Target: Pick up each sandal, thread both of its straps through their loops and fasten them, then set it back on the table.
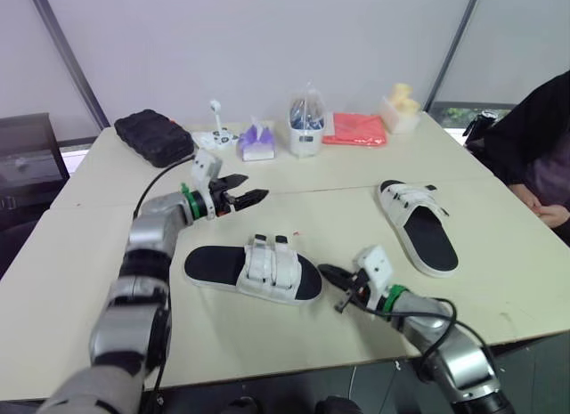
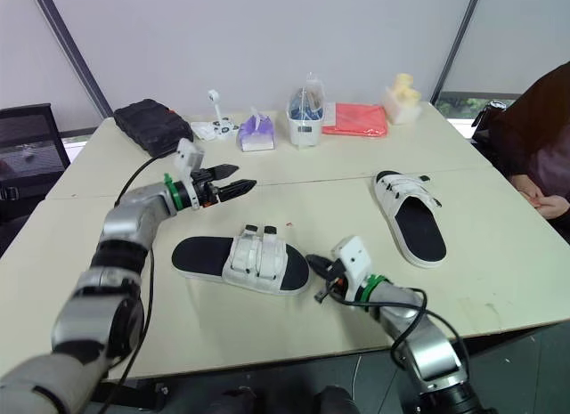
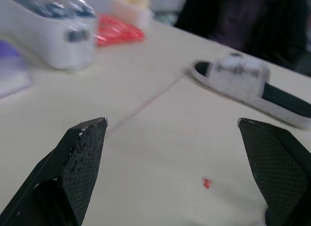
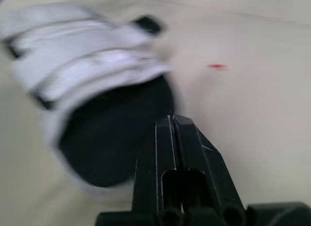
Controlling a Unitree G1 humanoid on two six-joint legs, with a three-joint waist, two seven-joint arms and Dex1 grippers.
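Right pincer (image 1: 331, 288): nearest of all, low by the counter's (image 1: 71, 271) front edge, fingers clenched together on nothing (the wrist view shows no gap).
Right arm: comes up over the front edge and points left at the near sandal.
Near sandal (image 1: 254, 270): flat on the counter, mid-front, lying crosswise; its right end sits just beside the right pincer's tips (contact cannot be told).
Far sandal (image 1: 419, 223): flat on the right side, well apart from both pincers, toward the person (image 1: 534, 138) seated at that edge.
Left pincer (image 1: 248, 190): released, fingers spread wide, holding nothing.
Left arm: reaches forward over the left half, its pincer aimed right, beyond the near sandal.
Open room: bare surface front-left and between the two sandals.
Back edge: black case (image 1: 153, 136), tissue pack (image 1: 256, 143), white container (image 1: 305, 129), red cloth (image 1: 354, 129).
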